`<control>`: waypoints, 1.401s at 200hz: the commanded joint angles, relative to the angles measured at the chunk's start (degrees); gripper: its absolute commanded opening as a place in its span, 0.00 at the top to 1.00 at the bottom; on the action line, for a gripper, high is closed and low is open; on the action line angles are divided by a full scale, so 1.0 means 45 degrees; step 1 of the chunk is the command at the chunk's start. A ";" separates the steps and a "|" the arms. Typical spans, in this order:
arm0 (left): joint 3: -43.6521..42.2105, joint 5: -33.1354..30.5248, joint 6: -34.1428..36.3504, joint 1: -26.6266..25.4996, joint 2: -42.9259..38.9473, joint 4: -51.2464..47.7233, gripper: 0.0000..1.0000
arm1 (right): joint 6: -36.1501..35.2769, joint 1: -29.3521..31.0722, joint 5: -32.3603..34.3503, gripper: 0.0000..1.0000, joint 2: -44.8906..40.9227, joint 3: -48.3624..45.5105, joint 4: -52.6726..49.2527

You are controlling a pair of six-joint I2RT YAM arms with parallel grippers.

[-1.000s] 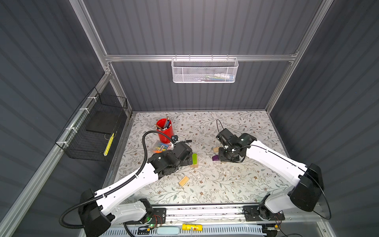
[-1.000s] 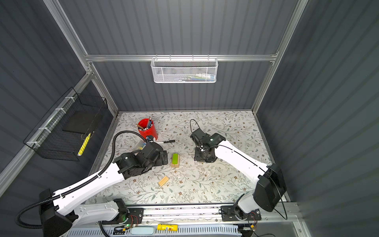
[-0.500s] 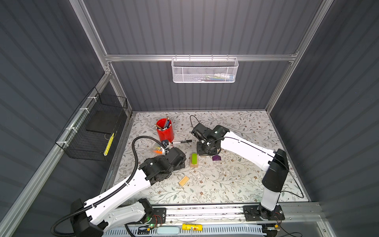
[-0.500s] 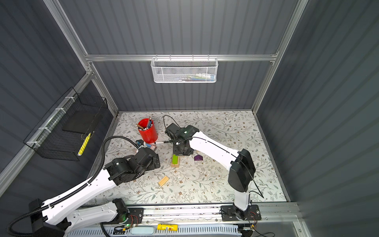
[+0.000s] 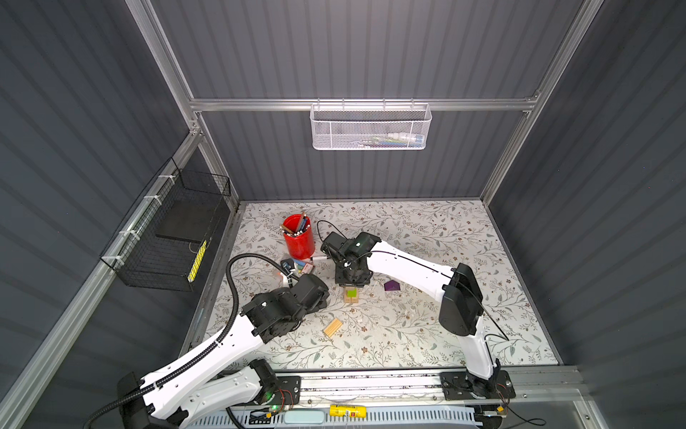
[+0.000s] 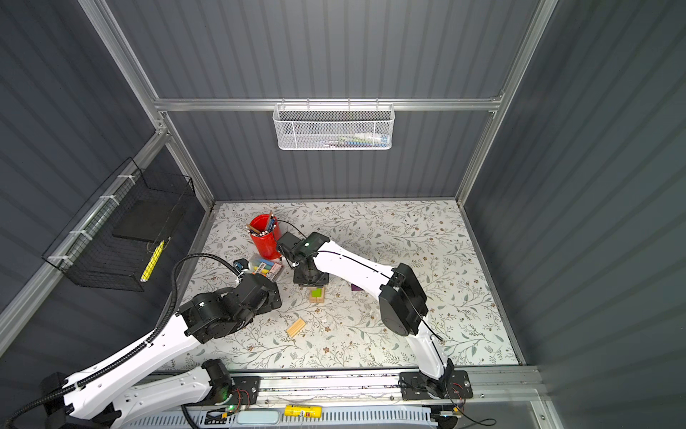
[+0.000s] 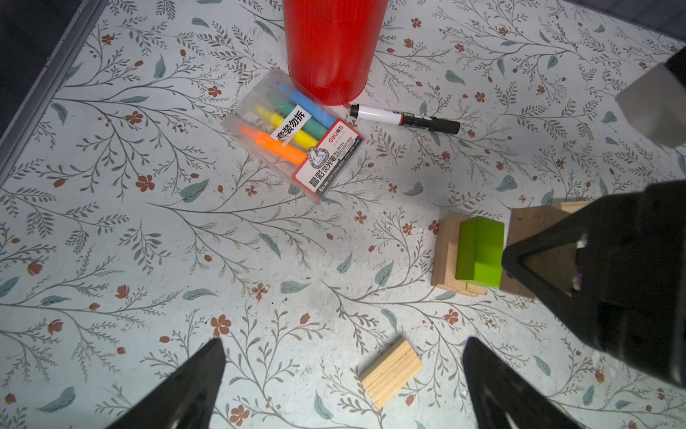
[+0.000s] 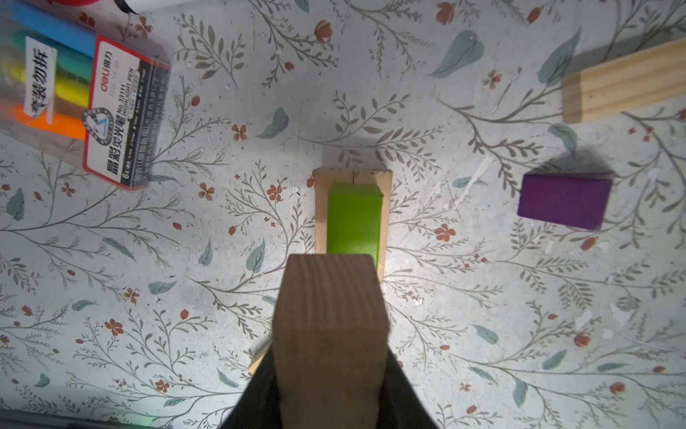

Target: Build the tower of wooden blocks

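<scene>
Tower (image 8: 320,208) stood just below right gripper (image 8: 328,390), which pinched pale wood block (image 8: 328,308). Risk: off-centre release onto narrow lime-green block (image 8: 354,219) could topple both. Left gripper (image 7: 343,349) spread, empty.

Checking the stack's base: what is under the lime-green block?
Pale wood bricks lie under the lime-green block, edges showing beside it. The brick in the right hand covers one end.

Count: one lime-green house-shaped wooden block (image 8: 354,219), one purple house-shaped wooden block (image 8: 564,202), one red round cup (image 7: 330,48), one clear packet of highlighters (image 7: 293,137), one black-and-white marker pen (image 7: 404,119), at least four pale wood rectangular bricks (image 7: 391,371).
</scene>
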 commanded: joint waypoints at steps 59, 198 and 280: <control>-0.0357 -0.0177 -0.0257 0.0086 -0.0365 -0.0321 0.00 | 0.0532 0.0058 0.0531 0.85 0.0926 0.0649 -0.0760; -0.0503 -0.0144 -0.0284 0.0089 0.0005 0.0009 0.00 | 0.0414 -0.0137 0.0650 0.80 0.1512 0.0754 -0.0904; -0.0442 -0.0280 -0.0270 0.0093 0.0062 -0.0010 0.00 | 0.0355 -0.0372 0.0676 0.77 0.1603 0.0793 -0.0823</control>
